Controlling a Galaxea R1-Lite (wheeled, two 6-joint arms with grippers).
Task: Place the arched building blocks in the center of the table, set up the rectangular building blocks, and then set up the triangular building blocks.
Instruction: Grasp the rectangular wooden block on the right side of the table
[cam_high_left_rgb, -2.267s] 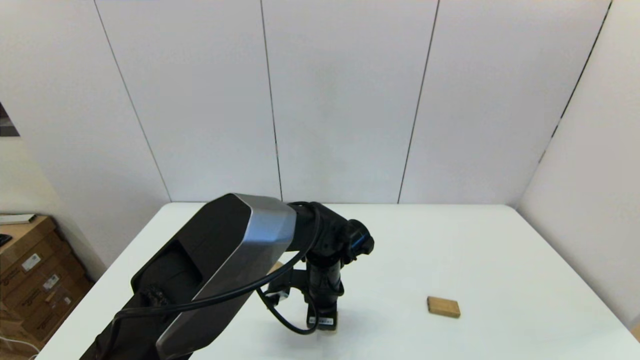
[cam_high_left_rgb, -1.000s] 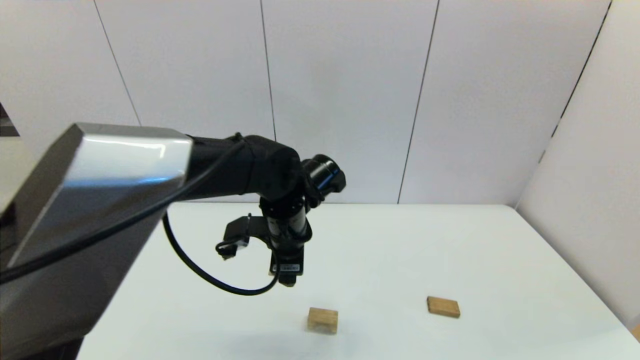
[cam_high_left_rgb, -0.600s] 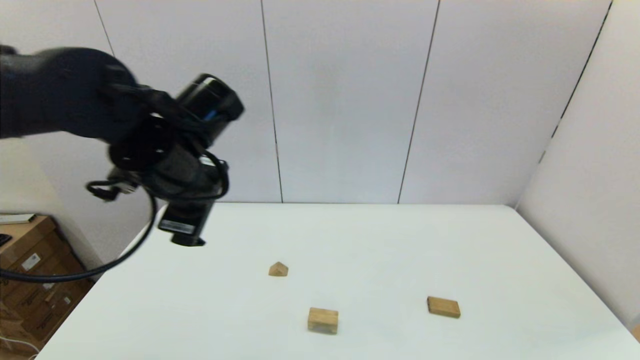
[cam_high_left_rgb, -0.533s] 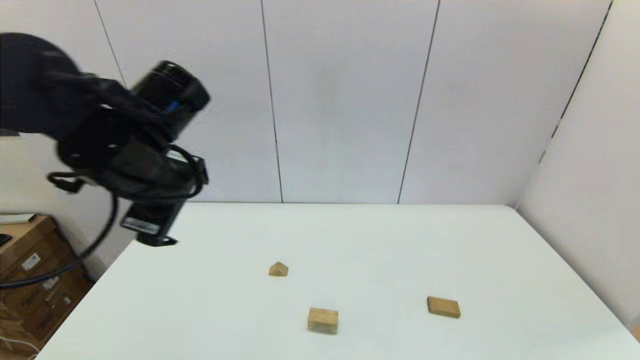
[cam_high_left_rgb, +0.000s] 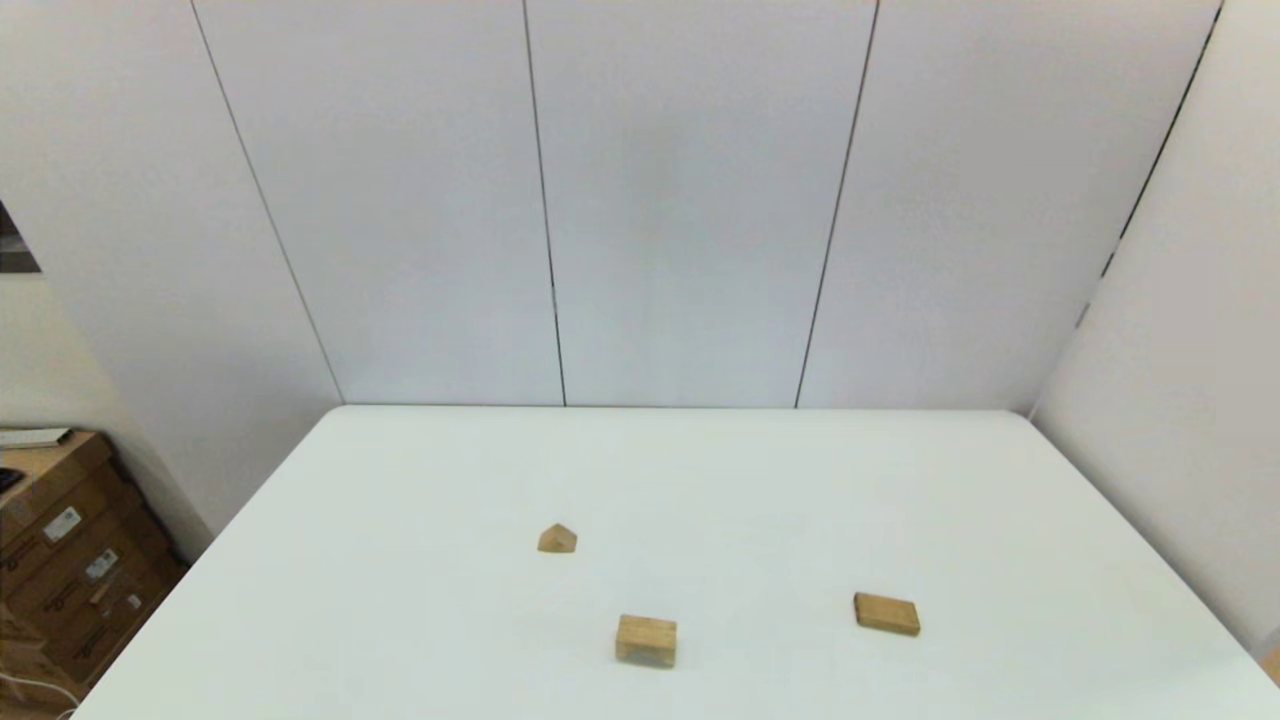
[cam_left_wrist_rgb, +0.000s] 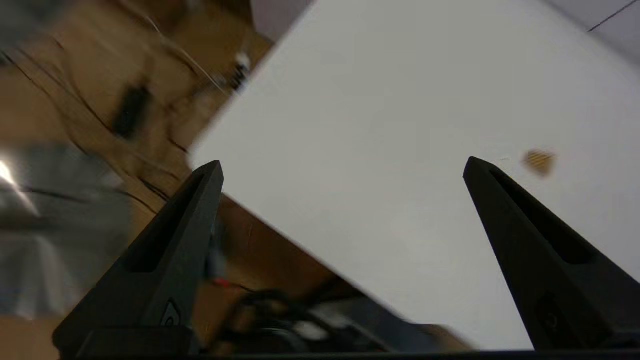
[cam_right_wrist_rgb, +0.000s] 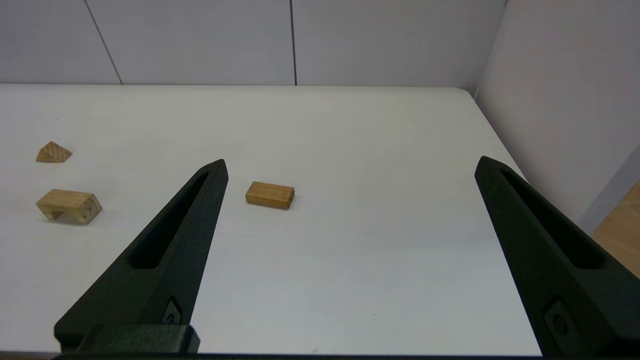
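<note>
The chunky arched block (cam_high_left_rgb: 646, 640) (cam_right_wrist_rgb: 69, 205) rests on the white table (cam_high_left_rgb: 760, 500) near its front middle, cut-out facing down. The thin rectangular slab (cam_high_left_rgb: 887, 613) (cam_right_wrist_rgb: 270, 194) lies flat to its right. Behind and left of the arched block sits the small triangular prism (cam_high_left_rgb: 557, 539) (cam_right_wrist_rgb: 53, 152), also a blurred speck in the left wrist view (cam_left_wrist_rgb: 538, 162). No arm shows in the head view. My left gripper (cam_left_wrist_rgb: 342, 167) is open, off the table's left edge. My right gripper (cam_right_wrist_rgb: 350, 165) is open, well above the table's near right side, short of the slab.
Cardboard boxes (cam_high_left_rgb: 60, 570) stand on the floor left of the table. White wall panels close off the back and right sides. The table's right edge (cam_right_wrist_rgb: 505, 145) runs close to the side wall.
My left arm let go of the arched block, rose, swung left and has left the head view. The three blocks have stayed put.
</note>
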